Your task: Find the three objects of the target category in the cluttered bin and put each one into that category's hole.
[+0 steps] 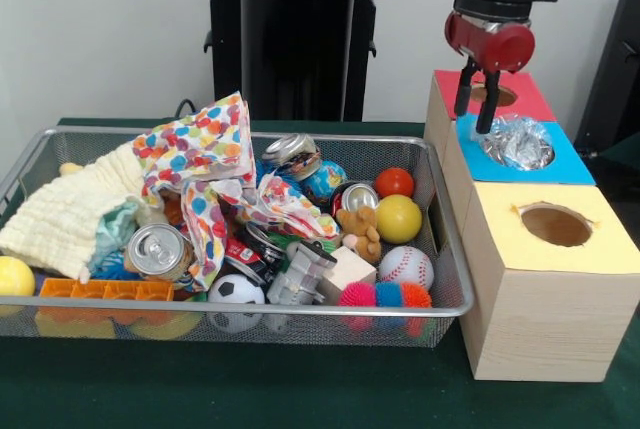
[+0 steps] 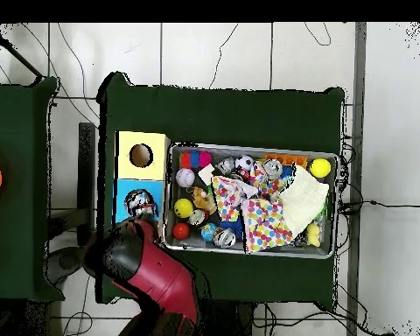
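My gripper [image 1: 476, 101] hangs open just above the boxes, over the seam between the red top [image 1: 520, 97] and the blue top [image 1: 565, 164], with nothing between its fingers. Crumpled clear plastic wrap [image 1: 518, 141] sits in the blue box's hole, a little right of the fingertips. Several cans lie in the wire bin [image 1: 452, 279]: one at the front left [image 1: 160, 249], one at the back [image 1: 290, 154] and one in the middle [image 1: 355, 197]. In the overhead view the red arm [image 2: 157, 276] covers the gripper and the red box; the plastic wrap shows in the blue box.
The yellow box [image 1: 590, 249] nearest the camera has an empty hole [image 1: 556, 224]. The bin also holds a spotted cloth [image 1: 200, 164], a yellow cloth [image 1: 70, 214], a red ball [image 1: 394, 182], a yellow ball [image 1: 398, 218], a baseball [image 1: 405, 267] and a soccer ball [image 1: 236, 294].
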You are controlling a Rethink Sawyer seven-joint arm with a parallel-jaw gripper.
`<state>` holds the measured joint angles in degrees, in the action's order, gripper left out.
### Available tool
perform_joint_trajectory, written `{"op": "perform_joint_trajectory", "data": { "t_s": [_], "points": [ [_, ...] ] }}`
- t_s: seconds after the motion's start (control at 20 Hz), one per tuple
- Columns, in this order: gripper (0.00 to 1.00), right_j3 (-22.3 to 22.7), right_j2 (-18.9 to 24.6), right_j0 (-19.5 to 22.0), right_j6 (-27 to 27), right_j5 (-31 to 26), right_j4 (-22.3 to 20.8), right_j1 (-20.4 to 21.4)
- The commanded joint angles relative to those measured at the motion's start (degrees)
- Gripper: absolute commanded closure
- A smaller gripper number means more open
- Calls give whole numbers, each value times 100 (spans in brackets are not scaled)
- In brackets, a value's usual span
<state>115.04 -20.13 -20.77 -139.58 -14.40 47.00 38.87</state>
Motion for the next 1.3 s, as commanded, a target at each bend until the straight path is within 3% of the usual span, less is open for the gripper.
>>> {"op": "perform_joint_trajectory", "data": {
  "t_s": [0.05, 0.3, 0.45, 0.7, 0.95, 1.0, 1.3],
  "points": [
    [0, -634, -692, -196, -1801, -1638, -427, 173],
    [0, -1166, -1313, -502, -2131, -2658, -789, 290],
    [0, -1388, -1452, -579, -2229, -2987, -846, 302],
    [0, -1421, -1110, -582, -2124, -2639, -591, 150],
    [0, -1461, -963, -555, -1909, -2123, -607, -52],
    [100, -1496, -946, -545, -1889, -2059, -623, -86],
    [100, -1314, -841, -541, -1763, -1851, -580, 17]
  ]
}}
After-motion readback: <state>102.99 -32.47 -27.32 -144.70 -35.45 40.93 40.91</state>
